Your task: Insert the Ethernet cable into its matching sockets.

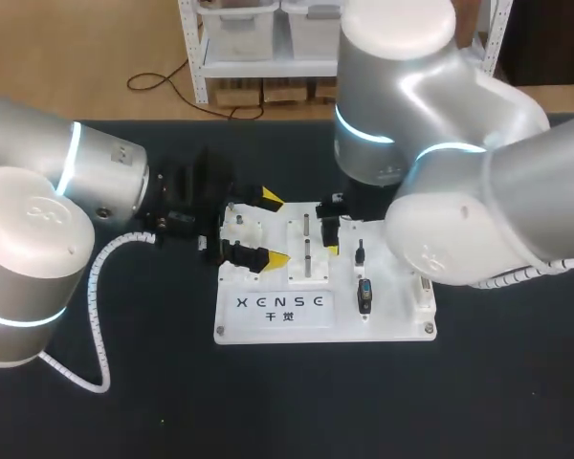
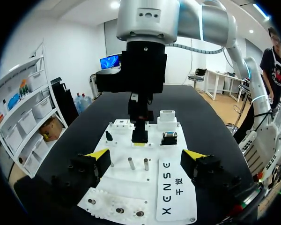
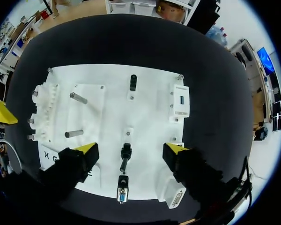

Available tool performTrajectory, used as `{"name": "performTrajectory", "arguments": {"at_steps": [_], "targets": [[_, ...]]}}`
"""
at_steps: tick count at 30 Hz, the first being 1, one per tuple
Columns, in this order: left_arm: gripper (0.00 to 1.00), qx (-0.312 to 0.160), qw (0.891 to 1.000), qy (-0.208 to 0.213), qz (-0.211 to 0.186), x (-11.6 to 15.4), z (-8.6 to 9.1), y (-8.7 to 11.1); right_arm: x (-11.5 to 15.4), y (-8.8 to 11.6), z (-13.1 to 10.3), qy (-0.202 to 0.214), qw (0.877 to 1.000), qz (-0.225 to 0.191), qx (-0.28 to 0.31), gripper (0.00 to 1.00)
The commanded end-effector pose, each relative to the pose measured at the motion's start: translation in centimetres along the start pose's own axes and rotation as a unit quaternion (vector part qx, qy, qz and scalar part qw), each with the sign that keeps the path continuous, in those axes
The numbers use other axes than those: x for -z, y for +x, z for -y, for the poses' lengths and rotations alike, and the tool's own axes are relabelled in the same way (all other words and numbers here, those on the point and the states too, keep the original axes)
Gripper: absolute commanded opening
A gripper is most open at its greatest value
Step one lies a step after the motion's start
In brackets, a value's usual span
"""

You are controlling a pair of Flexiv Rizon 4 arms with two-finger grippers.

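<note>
The left claw [image 2: 146, 154] stands wide and empty at the left edge of the white board [image 1: 392, 320], mid-bench [image 1: 124, 402]. Right of the board's middle a short black plug [image 3: 125, 156], likely the Ethernet cable's end, sits under the right claw [image 3: 131, 149], also wide and empty. It looks light and stiff, its clip probably brittle: pinch the body's sides.

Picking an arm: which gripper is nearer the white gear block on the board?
Left. The left gripper straddles the white gear block, fingers open; the right gripper hangs beyond three metal pegs.
</note>
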State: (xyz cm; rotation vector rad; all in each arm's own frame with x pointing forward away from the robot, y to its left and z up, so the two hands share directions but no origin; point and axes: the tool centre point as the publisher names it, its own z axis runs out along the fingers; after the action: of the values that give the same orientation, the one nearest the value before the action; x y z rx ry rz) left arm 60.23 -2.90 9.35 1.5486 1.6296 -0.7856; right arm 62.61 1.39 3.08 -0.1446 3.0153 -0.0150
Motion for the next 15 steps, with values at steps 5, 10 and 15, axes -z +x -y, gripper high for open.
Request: {"name": "performTrajectory", "arguments": {"at_steps": [5,10,15], "targets": [[1.0,-0.001,1.0,0.0,0.002,-0.01,-0.05,0.14,-0.29,0.2,0.15,-0.003,1.0,0.0,0.004,0.45],[1.0,-0.001,1.0,0.0,0.002,-0.01,-0.05,0.14,-0.38,0.42,-0.1,-0.005,1.0,-0.006,0.009,0.42],[1.0,-0.001,1.0,0.0,0.002,-0.01,-0.05,0.14,-0.55,0.6,-0.26,-0.007,1.0,-0.009,0.013,0.44]]}}
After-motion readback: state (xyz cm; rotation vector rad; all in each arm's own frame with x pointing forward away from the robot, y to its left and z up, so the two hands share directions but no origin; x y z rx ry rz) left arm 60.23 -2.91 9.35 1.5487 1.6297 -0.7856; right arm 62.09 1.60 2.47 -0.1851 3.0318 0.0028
